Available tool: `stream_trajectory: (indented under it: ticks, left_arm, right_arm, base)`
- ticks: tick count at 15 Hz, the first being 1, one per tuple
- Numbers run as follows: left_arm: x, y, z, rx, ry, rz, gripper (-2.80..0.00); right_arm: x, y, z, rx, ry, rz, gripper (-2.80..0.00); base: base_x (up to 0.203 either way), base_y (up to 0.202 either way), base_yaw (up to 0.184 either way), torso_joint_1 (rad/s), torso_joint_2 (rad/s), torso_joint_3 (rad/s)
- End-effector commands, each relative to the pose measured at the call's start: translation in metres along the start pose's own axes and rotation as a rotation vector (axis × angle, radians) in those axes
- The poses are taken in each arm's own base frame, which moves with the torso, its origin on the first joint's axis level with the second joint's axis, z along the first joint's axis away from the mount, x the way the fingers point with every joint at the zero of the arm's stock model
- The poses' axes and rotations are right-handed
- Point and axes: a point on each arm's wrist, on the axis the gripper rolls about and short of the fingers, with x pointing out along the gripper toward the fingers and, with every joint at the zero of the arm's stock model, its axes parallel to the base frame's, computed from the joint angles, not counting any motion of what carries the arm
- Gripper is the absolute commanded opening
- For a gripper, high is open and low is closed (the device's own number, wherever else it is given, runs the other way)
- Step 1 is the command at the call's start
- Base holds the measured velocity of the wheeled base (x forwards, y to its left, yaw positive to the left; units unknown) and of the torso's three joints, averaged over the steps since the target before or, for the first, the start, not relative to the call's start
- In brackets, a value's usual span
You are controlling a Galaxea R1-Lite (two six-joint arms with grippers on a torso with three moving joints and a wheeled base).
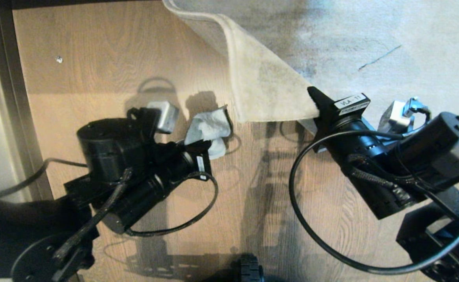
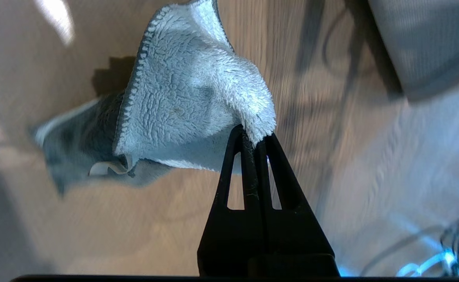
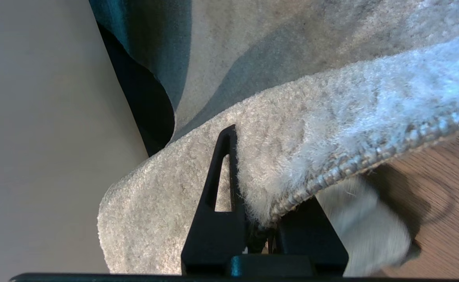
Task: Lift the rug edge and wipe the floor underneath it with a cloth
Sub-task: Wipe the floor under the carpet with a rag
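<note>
The rug (image 1: 370, 43) covers the upper right of the floor (image 1: 96, 47), and its near corner, the rug edge (image 1: 268, 98), is folded up off the planks with the pile curling over. The right gripper (image 1: 316, 102) holds the edge to the right of that corner, its fingers (image 3: 217, 184) pinched narrow on the border, one above the pile and one below it. The grip sits well away from the tip of the corner, and the biggest risk is the heavy rug sliding out under its own weight and dropping back onto the bare boards, perhaps onto the other arm.

To the left, the left gripper (image 1: 206, 145) is clamped tight on one corner of the cloth (image 1: 210, 127), which hangs bunched over open floor beside the lifted flap, not yet beneath it. Held by so little fabric, the cloth could drag as a crumpled wad and wipe poorly, or tug free if pressed hard. Reaching under, the left arm might also brush the flap and loosen the right hold.
</note>
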Motion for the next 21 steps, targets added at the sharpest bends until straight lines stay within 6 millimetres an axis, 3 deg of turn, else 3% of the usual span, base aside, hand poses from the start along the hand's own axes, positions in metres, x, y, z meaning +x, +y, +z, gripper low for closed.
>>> stream_trajectory:
  ticks: [1, 3, 6, 10, 15, 18, 21]
  left_arm:
    - [0.035, -0.005, -0.005, -0.013, -0.012, 0.034, -2.8]
    - [0.053, 0.0, 0.006, -0.052, -0.072, 0.107, -2.8]
    - [0.071, 0.032, 0.035, -0.083, -0.184, 0.22, -2.8]
    - [0.07, 0.084, 0.073, -0.095, -0.311, 0.355, -2.8]
    - [0.022, 0.151, 0.109, -0.081, -0.417, 0.548, -2.8]
    - [-0.016, 0.165, 0.107, -0.071, -0.407, 0.603, -2.8]
    - [-0.053, 0.164, 0.092, -0.072, -0.369, 0.644, -2.8]
  right_arm:
    - [0.0, 0.002, 0.001, 0.023, -0.017, 0.033, -2.8]
    - [0.0, 0.001, 0.0, 0.022, -0.016, 0.031, -2.8]
    - [0.001, 0.0, 0.0, 0.02, -0.015, 0.027, -2.8]
    - [0.001, -0.001, -0.001, 0.022, -0.014, 0.027, -2.8]
    - [0.001, -0.002, -0.002, 0.02, -0.011, 0.024, -2.8]
    - [0.001, -0.002, -0.002, 0.019, -0.01, 0.022, -2.8]
    - [0.002, -0.002, -0.002, 0.023, -0.007, 0.027, -2.8]
  base:
    - [0.0, 0.0, 0.0, 0.0, 0.0, 0.0]
    - [0.0, 0.0, 0.0, 0.0, 0.0, 0.0]
    - [0.0, 0.0, 0.0, 0.0, 0.0, 0.0]
    - [0.0, 0.0, 0.0, 0.0, 0.0, 0.0]
    - [0.0, 0.0, 0.0, 0.0, 0.0, 0.0]
    - [0.0, 0.0, 0.0, 0.0, 0.0, 0.0]
    - [0.0, 0.0, 0.0, 0.0, 0.0, 0.0]
